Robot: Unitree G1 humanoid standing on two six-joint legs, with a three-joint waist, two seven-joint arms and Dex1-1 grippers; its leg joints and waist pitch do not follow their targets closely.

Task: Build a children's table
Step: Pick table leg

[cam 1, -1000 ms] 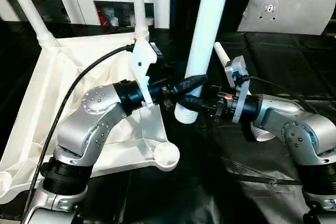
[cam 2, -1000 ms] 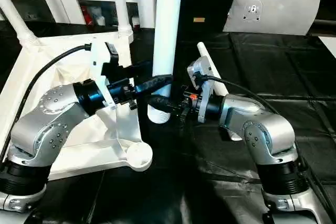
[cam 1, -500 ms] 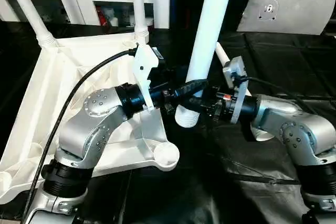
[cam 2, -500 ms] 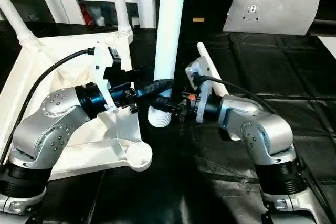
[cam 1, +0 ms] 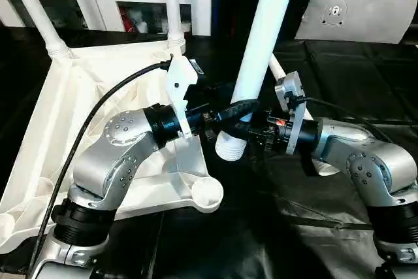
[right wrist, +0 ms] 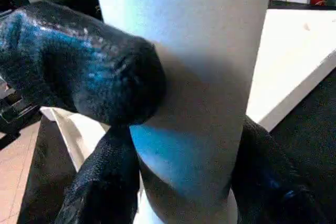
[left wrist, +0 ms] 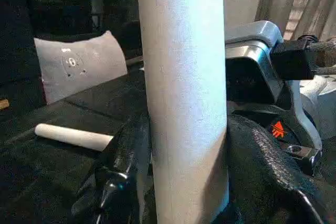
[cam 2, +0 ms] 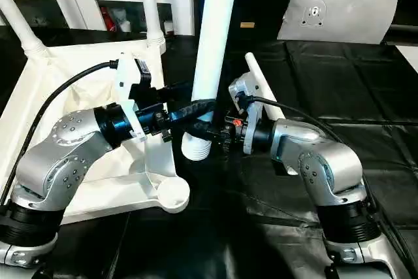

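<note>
The long round tapered white leg (cam 1: pixel 261 44) is pinched by left gripper (cam 1: pixel 243 110) and right gripper (cam 1: pixel 247 130) jaws, right of the white ribbed plastic top's (cam 1: pixel 78 122) edge.

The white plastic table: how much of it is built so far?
Two round white legs already stand in the far corner sockets of the upturned white ribbed tabletop. A third leg is gripped by both the left gripper and the right gripper. The near corner socket is unfilled, and a fourth leg lies on the black sheet.
</note>
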